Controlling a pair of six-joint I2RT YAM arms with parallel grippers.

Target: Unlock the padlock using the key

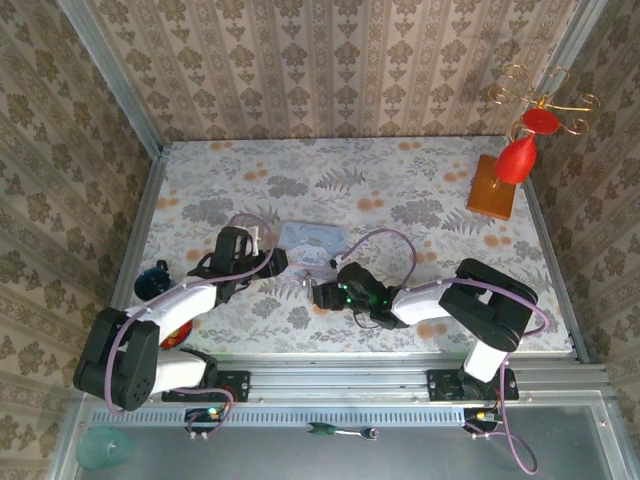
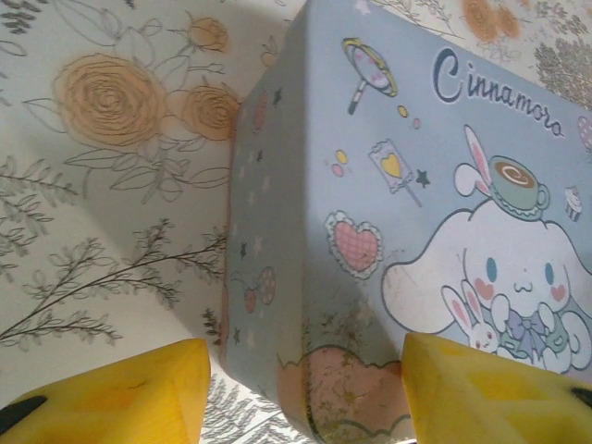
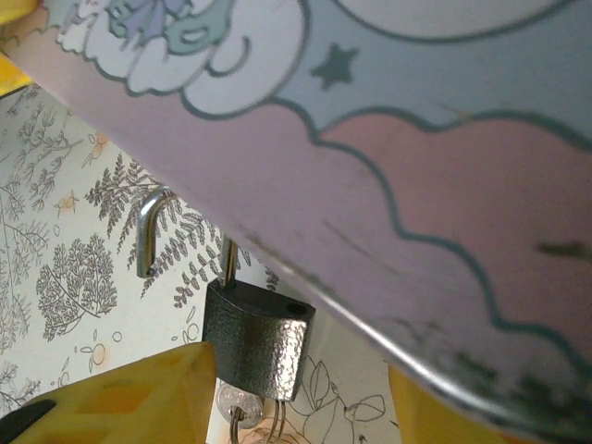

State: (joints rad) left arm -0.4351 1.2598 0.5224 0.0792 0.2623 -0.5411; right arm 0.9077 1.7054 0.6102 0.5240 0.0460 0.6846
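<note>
Straddling at left: the left gripper has its yellow fingers spread wide either side of one end of the tin. I cannot tell if either pad touches it. The pose looks meant to steady the tin while the lock is worked.
Cinnamoroll tin: a pale blue and pink box lying flat on the floral table between the two grippers. In the right wrist view its pink lower edge overhangs the lock.
Padlock: a dark, textured body upright on the table, tucked against the tin's near lower edge, probably because it hangs from or sat at the tin's clasp.
Shackle: the short leg is out of the body and swung aside, and the long leg is seated. By that I judge the lock already sprung.
Key: a silvery round head and wire ring show just beneath the body, seemingly in the keyway. The blade is hidden.
Right gripper: the jaws stand wide with the padlock between them, just beside the left finger and apart from the right, so it is framing the lock rather than clamping it.
Wooden stand: it sits at the far right with red ornaments, well apart from the work.
</note>
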